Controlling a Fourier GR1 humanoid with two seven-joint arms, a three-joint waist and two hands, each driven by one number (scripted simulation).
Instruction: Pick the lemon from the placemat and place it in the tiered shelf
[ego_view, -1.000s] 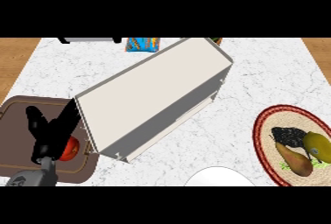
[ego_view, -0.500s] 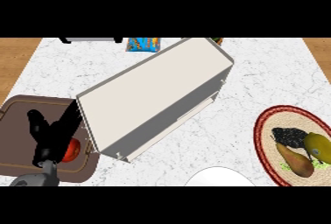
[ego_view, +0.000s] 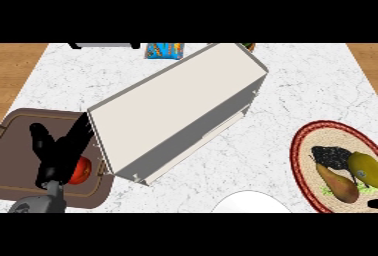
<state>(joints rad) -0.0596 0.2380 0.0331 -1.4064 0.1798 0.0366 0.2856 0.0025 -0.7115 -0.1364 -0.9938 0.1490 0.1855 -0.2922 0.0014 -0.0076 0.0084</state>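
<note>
**Lemon untouched on the placemat, shelf yet to be reached**

We start at the far left, where a brown tray lies on the counter. Over it hangs the left hand, open, its fingers spread in a V and pointing away from us. A red fruit sits right against that hand on the tray; we see nothing curled round it.

Moving to the middle, the shelf lies slantwise across the counter, its near corner just beside the tray. Its open side faces lower right, and we see nothing in it. A blue box peeks out behind it at the top edge. Below the shelf, a white plate shows at the bottom edge.

Now to the right, and here is the business. The placemat carries a dark lump, a pear and, furthest right, the lemon, touching the pear. A dark sliver at the lower right corner may be the right hand; open or closed, we cannot tell.

Our read: the pick has not begun. The one hand we see clearly is well apart from the lemon, with the whole shelf between them. The next move calls for a hand to come down over the placemat's right side and close on the lemon alone, leaving the pear where it lies. Then it must carry the lemon left to the shelf's open side.
</note>
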